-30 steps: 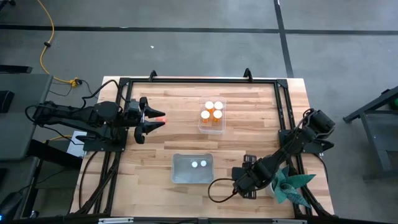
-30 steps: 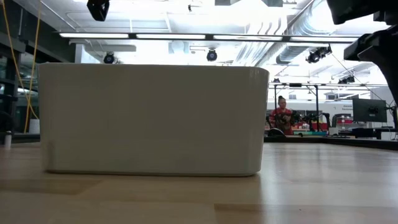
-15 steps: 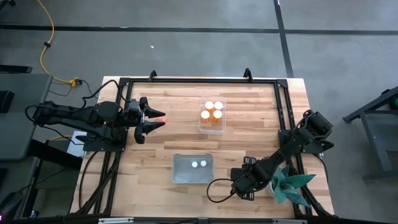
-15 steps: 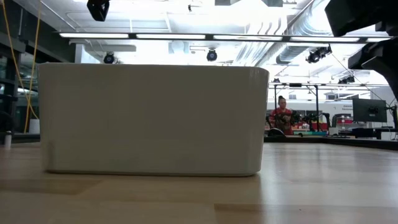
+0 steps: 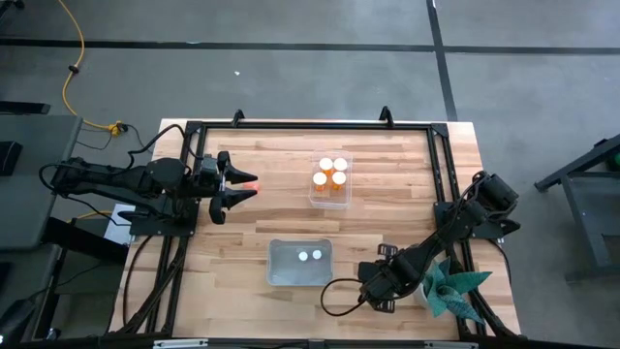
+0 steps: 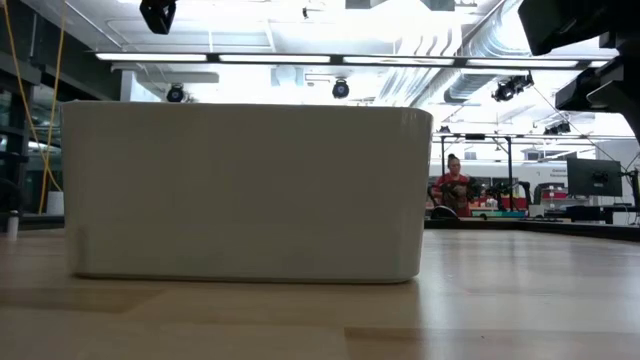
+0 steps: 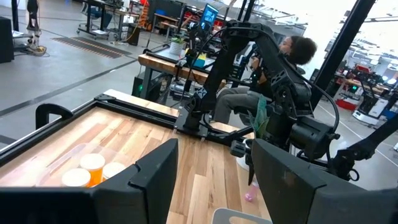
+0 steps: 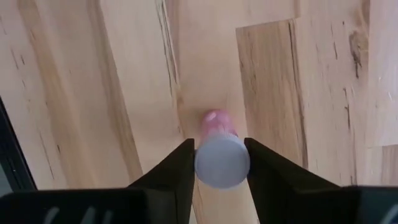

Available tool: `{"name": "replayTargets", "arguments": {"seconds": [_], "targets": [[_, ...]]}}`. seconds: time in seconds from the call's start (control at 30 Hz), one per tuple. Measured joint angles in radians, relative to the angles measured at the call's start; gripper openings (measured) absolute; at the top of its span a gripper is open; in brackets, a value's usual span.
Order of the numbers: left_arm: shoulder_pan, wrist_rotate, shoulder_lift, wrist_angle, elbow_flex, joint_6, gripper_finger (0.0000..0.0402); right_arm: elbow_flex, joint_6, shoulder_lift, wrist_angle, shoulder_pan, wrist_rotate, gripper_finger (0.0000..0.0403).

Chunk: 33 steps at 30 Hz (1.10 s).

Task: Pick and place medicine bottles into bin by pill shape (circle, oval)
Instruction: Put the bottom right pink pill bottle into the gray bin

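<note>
The right pincer [image 8: 219, 163] grips a medicine bottle [image 8: 220, 155] by its round white cap, both fingers pressed to the cap's sides; its pinkish see-through body stands on the wooden bench [image 5: 387, 184]. In the high view this pincer [image 5: 375, 284] sits at the lower right of centre. Four white-capped orange bottles [image 5: 329, 172] stand in the clear bin [image 5: 329, 200] at upper centre. Two more caps [image 5: 309, 256] show in the other bin [image 5: 287, 264] at lower centre. The left pincer [image 5: 244, 190], at left of centre, hangs open and holds nothing.
</note>
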State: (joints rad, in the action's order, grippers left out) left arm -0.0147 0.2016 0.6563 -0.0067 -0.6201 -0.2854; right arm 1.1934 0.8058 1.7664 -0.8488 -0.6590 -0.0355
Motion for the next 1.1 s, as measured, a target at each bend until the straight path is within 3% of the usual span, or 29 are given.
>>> {"name": "replayTargets", "arguments": {"seconds": [0.3, 0.53, 0.83, 1.0, 1.1], "targets": [[0.0, 0.0, 0.0, 0.0, 0.0, 0.0, 0.0193, 0.001, -0.065, -0.102, -0.026, 0.017, 0.0, 0.011], [0.0, 0.0, 0.0, 0.0, 0.0, 0.0, 0.0193, 0.117, -0.221, -0.247, 0.02, 0.135, -0.114, 0.011], [0.0, 0.0, 0.0, 0.001, 0.0, 0.0, 0.0193, 0.429, -0.664, 0.005, -0.004, 0.257, -0.079, 0.011], [0.0, 0.0, 0.0, 0.002, 0.0, 0.0, 0.0193, 0.488, -0.782, 0.139, -0.028, 0.287, 0.054, 0.011], [0.0, 0.0, 0.0, 0.002, 0.0, 0.0, 0.0193, 0.491, -0.806, 0.192, -0.03, 0.293, 0.072, 0.011]]}}
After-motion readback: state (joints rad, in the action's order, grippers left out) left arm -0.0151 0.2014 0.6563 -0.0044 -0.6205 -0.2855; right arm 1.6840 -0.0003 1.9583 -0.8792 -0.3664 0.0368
